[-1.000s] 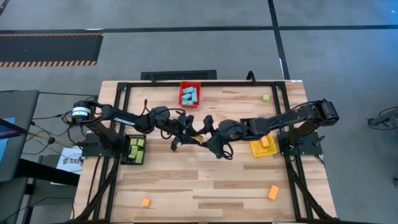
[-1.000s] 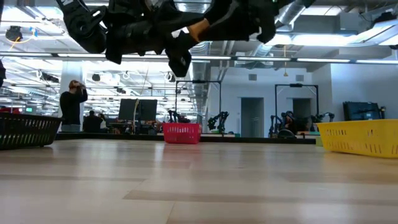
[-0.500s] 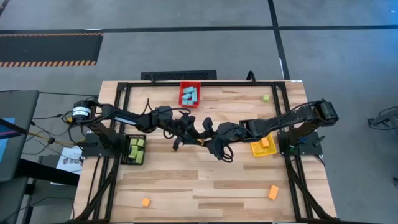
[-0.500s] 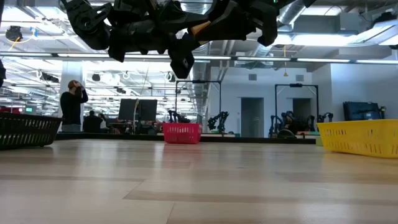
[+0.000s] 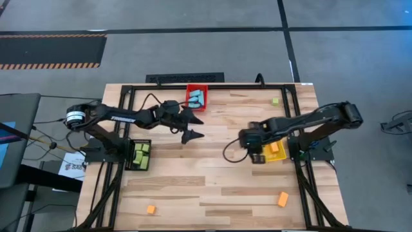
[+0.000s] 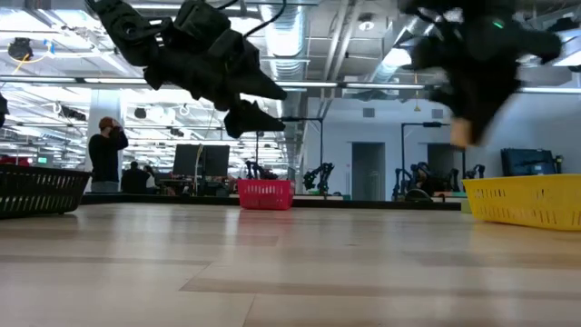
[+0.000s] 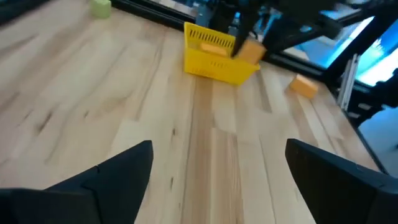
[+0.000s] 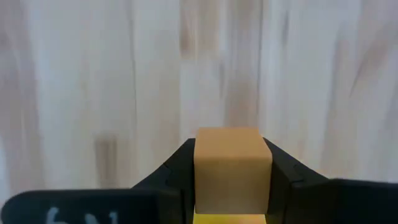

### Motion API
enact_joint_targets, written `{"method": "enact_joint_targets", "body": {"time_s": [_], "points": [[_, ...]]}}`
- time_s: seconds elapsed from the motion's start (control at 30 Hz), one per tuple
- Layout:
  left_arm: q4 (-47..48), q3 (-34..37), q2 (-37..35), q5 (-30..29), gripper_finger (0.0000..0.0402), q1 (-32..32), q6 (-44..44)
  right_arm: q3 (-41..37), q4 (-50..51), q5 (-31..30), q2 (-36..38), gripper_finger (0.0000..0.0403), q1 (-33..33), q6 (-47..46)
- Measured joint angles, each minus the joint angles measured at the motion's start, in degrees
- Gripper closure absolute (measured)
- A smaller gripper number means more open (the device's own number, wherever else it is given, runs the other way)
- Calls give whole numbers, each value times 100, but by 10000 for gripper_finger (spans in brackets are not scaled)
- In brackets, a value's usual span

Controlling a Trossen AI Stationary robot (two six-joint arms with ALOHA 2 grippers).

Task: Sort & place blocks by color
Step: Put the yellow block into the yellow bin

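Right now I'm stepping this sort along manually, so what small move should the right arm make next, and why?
Probably carry on sideways over the yellow bin, then open. The right claw is shut on an orange block just beside that bin, which already holds orange.

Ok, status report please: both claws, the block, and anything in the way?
Right claw shut on orange block, beside yellow bin. Left claw open, empty, near red bin. Nothing in the way.
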State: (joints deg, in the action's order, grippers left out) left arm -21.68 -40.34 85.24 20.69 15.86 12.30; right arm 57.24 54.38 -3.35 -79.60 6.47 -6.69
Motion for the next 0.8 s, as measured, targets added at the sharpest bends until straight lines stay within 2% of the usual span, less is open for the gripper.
{"method": "enact_joint_targets", "body": {"time_s": [0.13,0.33,0.57,0.8], "points": [[83,0,-165,-114,61,-44,-212,-877,400,89,412,270,-186,-1013],[139,-2,-208,-188,77,-55,-239,-1742,369,80,677,247,-502,-1720],[239,0,-212,-188,84,-55,-235,-1852,305,369,691,251,-533,-1703],[271,0,-212,-186,84,-55,-262,-1837,327,666,691,180,-546,-1737]]}}
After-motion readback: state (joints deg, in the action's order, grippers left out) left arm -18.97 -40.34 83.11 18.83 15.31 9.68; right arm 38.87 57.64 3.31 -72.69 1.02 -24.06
